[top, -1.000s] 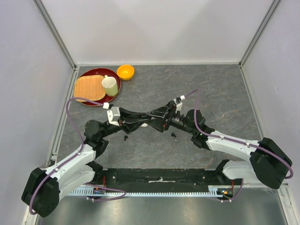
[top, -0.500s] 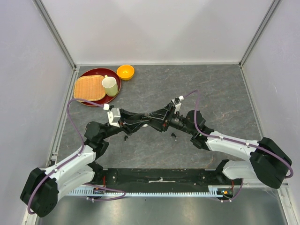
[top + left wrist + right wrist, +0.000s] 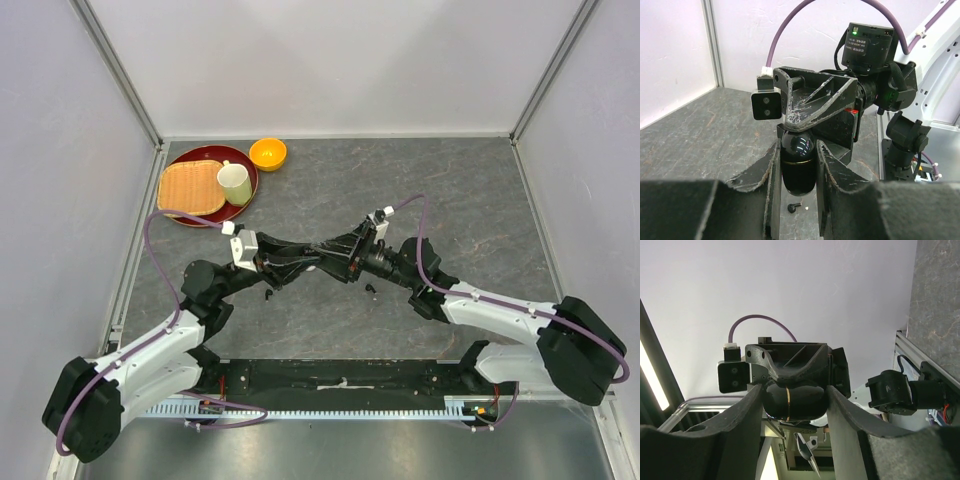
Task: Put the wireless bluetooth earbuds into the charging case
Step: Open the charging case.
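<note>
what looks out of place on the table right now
One black earbud lies loose on the table by the left arm, another by the right arm. Neither is in a case. Meanwhile the left claw and right claw both grip one black case.

Both arms stretch forward and inward from their bases and meet nose to nose. The left arm (image 3: 165, 345) bends at the elbow and points right, and the right arm (image 3: 500, 312) points left. The left gripper (image 3: 797, 155) is clamped tight on a black case (image 3: 797, 175). The right gripper (image 3: 794, 397) presses both fingers against the same case, with its jaws turned crosswise to the left's.
</note>
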`<state>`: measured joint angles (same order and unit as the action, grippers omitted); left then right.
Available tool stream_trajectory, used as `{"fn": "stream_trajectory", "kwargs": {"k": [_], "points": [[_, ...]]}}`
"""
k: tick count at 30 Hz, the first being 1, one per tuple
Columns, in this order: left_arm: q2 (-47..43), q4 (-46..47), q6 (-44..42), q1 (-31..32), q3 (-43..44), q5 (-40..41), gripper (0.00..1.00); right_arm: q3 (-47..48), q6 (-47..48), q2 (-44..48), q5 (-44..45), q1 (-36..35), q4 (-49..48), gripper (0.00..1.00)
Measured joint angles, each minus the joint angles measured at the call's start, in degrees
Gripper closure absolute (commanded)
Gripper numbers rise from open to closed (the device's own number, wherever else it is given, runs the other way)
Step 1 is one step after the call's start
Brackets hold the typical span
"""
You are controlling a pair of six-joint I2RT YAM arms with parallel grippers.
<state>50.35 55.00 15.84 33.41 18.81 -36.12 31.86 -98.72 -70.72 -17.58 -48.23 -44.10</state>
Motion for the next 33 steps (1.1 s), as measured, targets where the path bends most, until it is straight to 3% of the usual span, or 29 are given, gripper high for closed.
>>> {"fn": "stream_trajectory", "kwargs": {"k": [9, 27, 33], "points": [[0.6, -0.6, 2.0, 0.1, 0.4, -0.3, 0.58, -0.3, 0.6, 1.4, 0.7, -0.3, 1.0, 0.98], [0.6, -2.6, 2.7, 0.1, 1.0, -0.4, 0.58, -0.3, 1.0, 2.2, 1.4, -0.4, 1.5, 1.0], [0.9, -2.6, 2.8, 0.1, 1.0, -0.4, 0.54, -0.3, 1.0, 2.2, 1.5, -0.4, 1.5, 1.0]]}}
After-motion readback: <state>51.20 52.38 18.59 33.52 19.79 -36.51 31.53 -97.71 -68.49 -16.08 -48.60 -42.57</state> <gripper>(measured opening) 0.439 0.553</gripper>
